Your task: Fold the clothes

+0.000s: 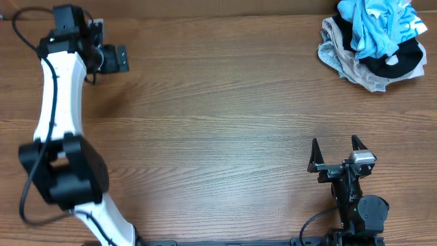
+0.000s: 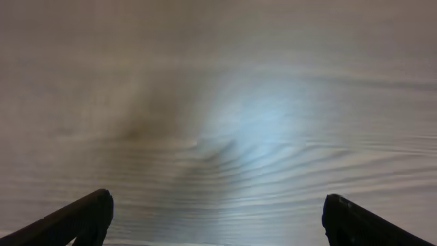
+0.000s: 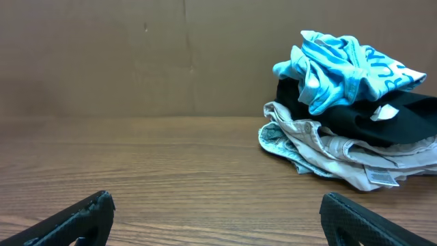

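Clothes (image 1: 372, 41): crumpled soft heap on woodgrain table (image 1: 205, 123); left tool (image 1: 124, 58), right tool (image 1: 334, 143) released.

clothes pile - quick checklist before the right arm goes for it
1. Right gripper open and empty: ok, fingers spread with nothing between.
2. Left gripper open and empty: ok, only bare table under it.
3. Clothes pile in the right wrist view: ok, ahead and right of the fingers.
4. Path from right gripper to pile: ok, only bare wood between.
5. Single garment ready to pick: cannot tell, the light blue garment on top is bunched with the black one below.
6. Left arm placed to help: not ok, it is at the far left corner.
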You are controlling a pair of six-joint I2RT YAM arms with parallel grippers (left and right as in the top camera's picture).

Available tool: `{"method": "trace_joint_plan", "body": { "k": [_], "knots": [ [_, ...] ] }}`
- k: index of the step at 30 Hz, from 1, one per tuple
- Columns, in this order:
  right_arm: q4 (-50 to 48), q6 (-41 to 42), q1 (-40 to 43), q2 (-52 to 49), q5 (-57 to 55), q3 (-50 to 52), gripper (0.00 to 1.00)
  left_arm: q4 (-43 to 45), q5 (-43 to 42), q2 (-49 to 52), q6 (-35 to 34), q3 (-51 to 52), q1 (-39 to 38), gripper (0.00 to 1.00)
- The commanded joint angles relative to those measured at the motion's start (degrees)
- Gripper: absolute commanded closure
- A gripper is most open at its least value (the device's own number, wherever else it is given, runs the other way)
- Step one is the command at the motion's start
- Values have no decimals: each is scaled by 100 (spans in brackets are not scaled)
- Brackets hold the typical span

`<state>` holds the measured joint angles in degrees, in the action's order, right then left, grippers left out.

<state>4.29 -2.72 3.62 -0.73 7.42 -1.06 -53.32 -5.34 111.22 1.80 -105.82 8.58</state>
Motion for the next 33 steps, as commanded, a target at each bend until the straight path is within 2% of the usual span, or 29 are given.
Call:
{"method": "trace_joint_plan", "body": {
  "k": [1, 7, 12, 15, 21, 27, 33],
  "knots": [
    [-15, 42, -2, 57, -52, 59, 0, 4, 85, -1167, -48, -28, -492, 0],
    [-15, 42, -2, 57, -52, 59, 0, -55, 468, -2422, -57, -28, -931, 0],
    [-15, 42, -2, 57, -52, 59, 0, 120, -146, -3202, -332, 20, -640, 0],
    [-15, 42, -2, 57, -52, 59, 0, 640, -728, -3755, -337, 551, -374, 0],
    [-15, 42, -2, 57, -52, 59, 0, 2879, -1019, -5270, -356, 3025, -249, 0],
    [-15, 42, -2, 57, -52, 59, 0, 4750, -953, -6905, -358, 5858, -249, 0],
    [-15, 42, -2, 57, -52, 59, 0, 6389, -951, -7967, -623, 8085, -256, 0]
  ]
}}
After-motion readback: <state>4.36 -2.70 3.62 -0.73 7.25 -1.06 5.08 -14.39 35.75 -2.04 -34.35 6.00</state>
